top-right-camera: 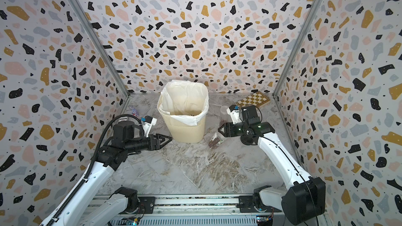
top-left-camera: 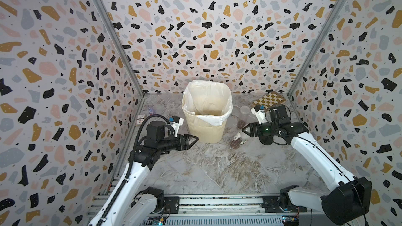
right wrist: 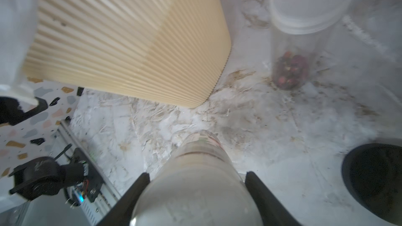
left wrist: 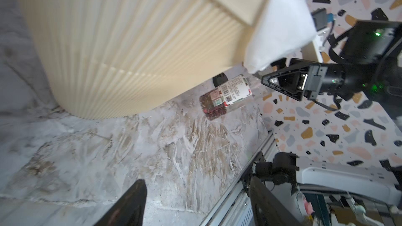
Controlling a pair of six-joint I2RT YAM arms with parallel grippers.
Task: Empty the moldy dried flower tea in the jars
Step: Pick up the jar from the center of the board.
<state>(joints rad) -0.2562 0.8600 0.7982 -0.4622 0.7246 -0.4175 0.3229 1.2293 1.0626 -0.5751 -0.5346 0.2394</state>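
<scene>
Right gripper (top-left-camera: 243, 130) is pinching the white lid end of the medium clear plastic jar with a printed label (top-left-camera: 237, 140), right of centre in both top views. Through the right wrist camera I see 1 black finger pressed against each side of that lid. That jar leans, lid end up at the jaws, and its base seems to rest on the grey marbled tabletop (top-left-camera: 217, 170), just beside the lower right corner of the big cream ribbed plastic bin (top-left-camera: 204, 134). Dark reddish-brown dried flower tea (left wrist: 212, 109) sits piled in the jar's low end.

Left gripper (top-left-camera: 195, 139) hangs left of centre, its 2 fingers spread wide with nothing between them, tips close to the bin's wall.

Just above the right gripper in the frame, the tall slim clear tube jar (top-left-camera: 244, 114) stands upright, lid on, with a small heap of the same tea at its bottom. Beneath the right wrist I can make out only a wide black lid (right wrist: 374, 181); what is under it I cannot tell. White plastic bag (top-left-camera: 206, 98) lines the bin, and a gold-and-white chequered board (top-left-camera: 269, 100) lies in the far right corner.
</scene>
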